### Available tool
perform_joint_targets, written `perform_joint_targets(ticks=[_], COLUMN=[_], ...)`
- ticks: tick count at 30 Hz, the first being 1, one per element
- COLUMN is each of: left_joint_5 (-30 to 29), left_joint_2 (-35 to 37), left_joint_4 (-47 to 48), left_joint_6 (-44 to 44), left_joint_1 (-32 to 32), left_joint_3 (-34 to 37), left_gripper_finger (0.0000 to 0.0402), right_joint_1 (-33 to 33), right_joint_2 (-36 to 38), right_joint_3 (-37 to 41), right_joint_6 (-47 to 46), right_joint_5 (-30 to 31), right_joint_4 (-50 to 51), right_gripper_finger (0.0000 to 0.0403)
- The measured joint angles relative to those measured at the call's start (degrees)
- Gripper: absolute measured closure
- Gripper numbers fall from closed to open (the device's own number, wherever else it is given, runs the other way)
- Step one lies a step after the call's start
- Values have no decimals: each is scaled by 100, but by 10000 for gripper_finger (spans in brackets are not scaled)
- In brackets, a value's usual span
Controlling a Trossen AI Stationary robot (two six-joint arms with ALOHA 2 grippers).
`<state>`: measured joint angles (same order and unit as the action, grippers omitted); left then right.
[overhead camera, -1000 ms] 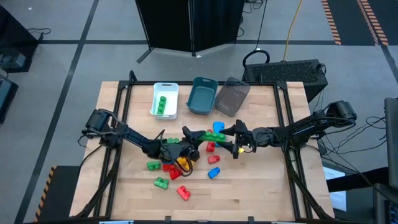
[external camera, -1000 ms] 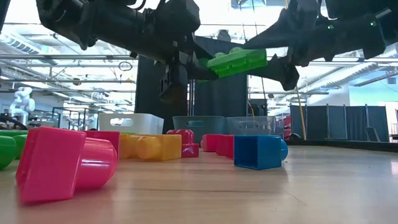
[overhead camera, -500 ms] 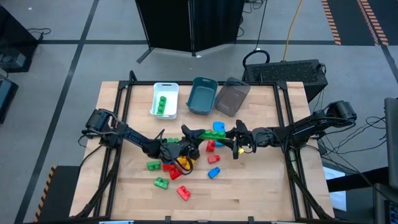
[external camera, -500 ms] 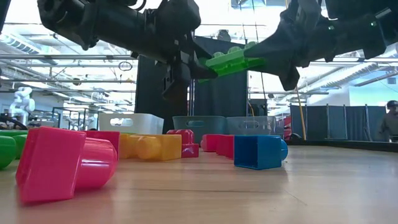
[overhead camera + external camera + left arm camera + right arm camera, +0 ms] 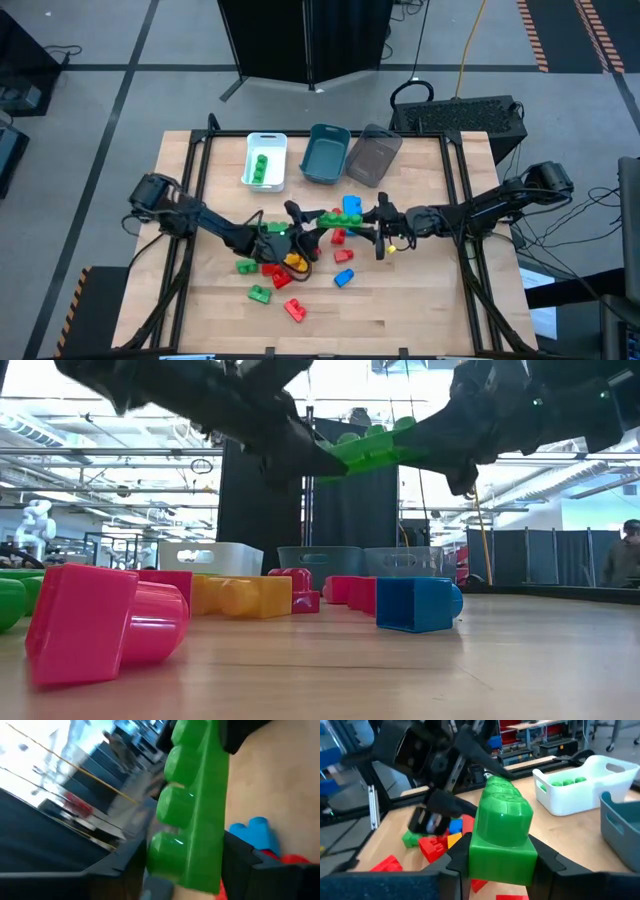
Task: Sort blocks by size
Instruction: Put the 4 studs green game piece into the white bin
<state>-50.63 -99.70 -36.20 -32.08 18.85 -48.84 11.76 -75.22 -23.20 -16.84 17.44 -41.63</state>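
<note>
Handover time: the long green brick (image 5: 332, 217) hangs in the air over the middle of the table (image 5: 430, 310), between both arms. A second ago the right gripper (image 5: 364, 221) stood wide at the brick's far end. Now its fingers have clamped down on that end, and the right wrist view shows the brick pinched between them. The left gripper (image 5: 304, 217) is letting go, its fingers spread looser than a moment back and its arm drawn slightly away.

My read is that the brick now belongs to the right arm, which sits nearer the bins, so a drop-off looks like the next call.

Counting up, there are three bins at the back: white (image 5: 250, 150), teal (image 5: 312, 172) and grey (image 5: 362, 165). Only the white one shows any bricks, and that is just one long green piece. On the table I make out two green, two blue, about five red and one orange-yellow. Some of that cluster is hidden under the left arm, so take the tally as a minimum.
</note>
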Motion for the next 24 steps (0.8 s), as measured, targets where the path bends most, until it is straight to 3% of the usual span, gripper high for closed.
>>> perform_joint_targets(ticks=[5,11,16,24], left_joint_5=[908,2163,2388,4280], left_joint_2=[524,764,895,931], left_joint_4=[1454,1855,2355,2412], left_joint_6=[1132,1546,1981,2694], left_joint_1=[-95,-273,-524,-1030], left_joint_3=[-266,-314,-304,-298], left_gripper_finger=[143,79,47,27], right_joint_1=[-5,34,235,449], right_joint_2=[-13,-7,-7,-6], right_joint_3=[26,24,24,24], right_joint_6=[217,529,1033,1387], right_joint_5=[71,62,49,42], right_joint_4=[107,195,144,-24], right_gripper_finger=[287,287,287,287])
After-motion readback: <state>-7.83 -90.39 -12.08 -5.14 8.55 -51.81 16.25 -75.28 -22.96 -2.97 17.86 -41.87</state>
